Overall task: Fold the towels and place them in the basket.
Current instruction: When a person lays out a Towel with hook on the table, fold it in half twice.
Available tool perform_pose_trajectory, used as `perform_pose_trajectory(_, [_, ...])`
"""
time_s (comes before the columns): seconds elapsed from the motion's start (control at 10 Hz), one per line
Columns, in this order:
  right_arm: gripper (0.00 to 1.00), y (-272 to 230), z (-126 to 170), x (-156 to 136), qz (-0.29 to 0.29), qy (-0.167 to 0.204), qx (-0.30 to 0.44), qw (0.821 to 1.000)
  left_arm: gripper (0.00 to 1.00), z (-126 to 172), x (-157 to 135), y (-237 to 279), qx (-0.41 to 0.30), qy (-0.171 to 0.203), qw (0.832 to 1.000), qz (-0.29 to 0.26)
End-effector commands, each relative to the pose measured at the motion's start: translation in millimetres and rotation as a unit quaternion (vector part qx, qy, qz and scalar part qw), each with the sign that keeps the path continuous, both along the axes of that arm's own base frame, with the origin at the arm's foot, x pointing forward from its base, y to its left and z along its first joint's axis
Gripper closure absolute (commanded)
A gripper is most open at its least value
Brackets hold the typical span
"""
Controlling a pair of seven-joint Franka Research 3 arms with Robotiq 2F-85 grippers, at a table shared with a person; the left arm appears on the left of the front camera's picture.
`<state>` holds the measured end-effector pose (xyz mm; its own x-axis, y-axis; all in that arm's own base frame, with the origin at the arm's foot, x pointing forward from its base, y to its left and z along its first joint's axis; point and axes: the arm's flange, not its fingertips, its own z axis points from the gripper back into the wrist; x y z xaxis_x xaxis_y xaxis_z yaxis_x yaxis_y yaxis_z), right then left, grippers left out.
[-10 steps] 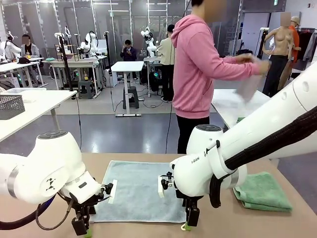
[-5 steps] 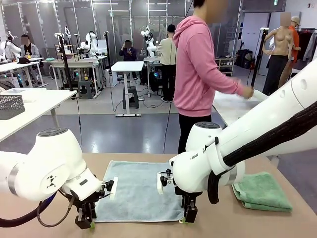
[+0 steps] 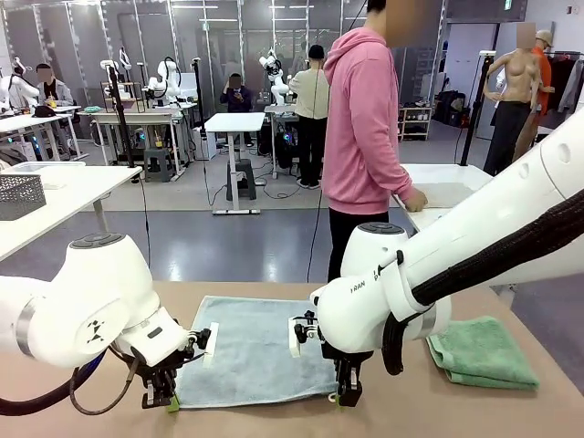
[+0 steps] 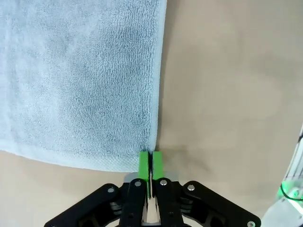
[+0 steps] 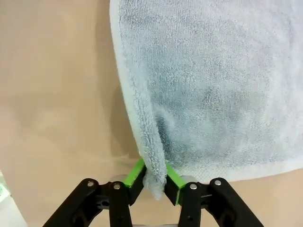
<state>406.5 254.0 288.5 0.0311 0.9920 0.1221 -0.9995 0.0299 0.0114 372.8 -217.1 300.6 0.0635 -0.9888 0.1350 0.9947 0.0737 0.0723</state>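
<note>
The blue towel (image 3: 255,351) lies spread flat on the bench (image 3: 438,406), between the two arms, with its near edge toward the robot. Each of its two near corners has a pincer at it. The left pincer (image 4: 150,157) is down at the near left corner. Its green pads are pressed flat together, with only a hairline between them, and the towel's hem runs right up to their tips. Whether any cloth is caught between the pads cannot be told from the wrist view. The right pincer (image 5: 154,169) is at the near right corner. Its jaws are drawn in narrow and grip the towel's side edge, which rises in a bunched ridge and tucks down between the pads (the rest of the cloth lies smooth beyond). The green towel (image 3: 484,351) lies folded on the bench off to the robot's right, apart from the blue one and touched by neither pincer. At the far side, a person (image 3: 365,137) in a pink hoodie is turned toward a white table on the right.
</note>
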Motion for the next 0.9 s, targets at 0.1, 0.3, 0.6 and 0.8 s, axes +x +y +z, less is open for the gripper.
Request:
perform_pose_trajectory(0.1, [1.0, -1.6, 2.3, -3.7, -0.003, 0.01, -0.011, 1.0, 1.0, -8.5, -0.1, 4.0, -0.006, 0.003, 1.0, -0.008])
perform_pose_trajectory(0.3, [1.0, -0.9, 17.3, -6.3, -0.014, 0.007, -0.002, 1.0, 1.0, 5.5, -3.9, 6.8, -0.013, -0.008, 1.0, -0.007])
perform_pose_trajectory(0.6, [0.98, -4.1, 66.5, -25.6, -0.052, -0.021, 0.045, 0.997, 1.0, 60.6, -34.9, 7.3, -0.038, -0.034, 0.999, -0.013])
perform_pose_trajectory(0.8, [0.98, -10.3, 90.0, -32.0, -0.049, -0.044, 0.061, 0.996, 1.0, 99.7, -54.8, 3.5, -0.046, -0.068, 0.996, -0.015])
